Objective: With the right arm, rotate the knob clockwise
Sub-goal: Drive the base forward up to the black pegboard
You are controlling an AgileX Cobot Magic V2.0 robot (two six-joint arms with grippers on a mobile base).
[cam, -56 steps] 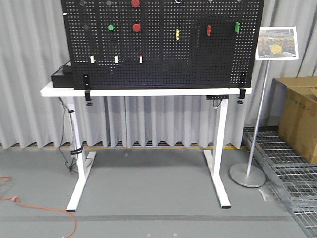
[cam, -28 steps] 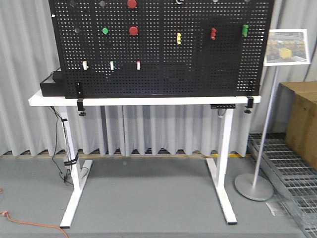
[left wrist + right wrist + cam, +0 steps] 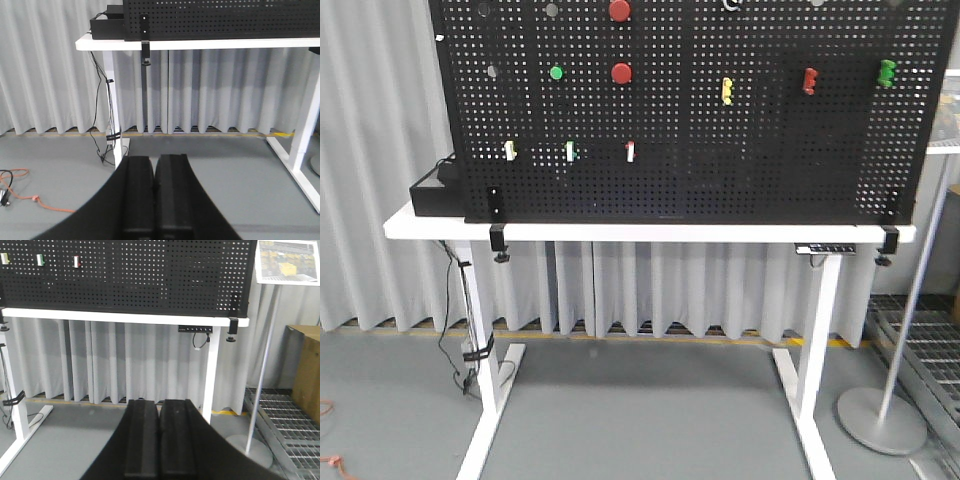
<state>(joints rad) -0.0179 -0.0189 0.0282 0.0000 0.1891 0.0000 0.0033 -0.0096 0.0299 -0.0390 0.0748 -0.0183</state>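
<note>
Plainly we are at the approach, well short of the counter [image 3: 650,232]; the black pegboard [image 3: 720,170] stands upright on it, clamped at the front edge, so the reach must go up and forward; the right end effector [image 3: 159,405] sits low, aimed at the curtain [image 3: 125,360] under the counter, its two pads [image 3: 142,440] pressed together with nothing between; the left end effector [image 3: 154,161] is likewise pressed together and empty, and we judge it has no part in this step; two red buttons [image 3: 621,72] sit one above the other on the board's upper left, and a yellow piece [image 3: 727,90] lies to their right; the knob [image 3: 730,4] we take to be the small dark round thing with a pale curved mark right above that yellow piece, at the very top edge of the front view and partly cut off; neither wrist view shows it. To do this well we would raise the right wrist until the knob enters its own view, spread the pads before arrival, come in square to the board, centre on the knob, pinch its rim evenly, then roll clockwise without side push; a skewed pinch would likely slip.
</note>
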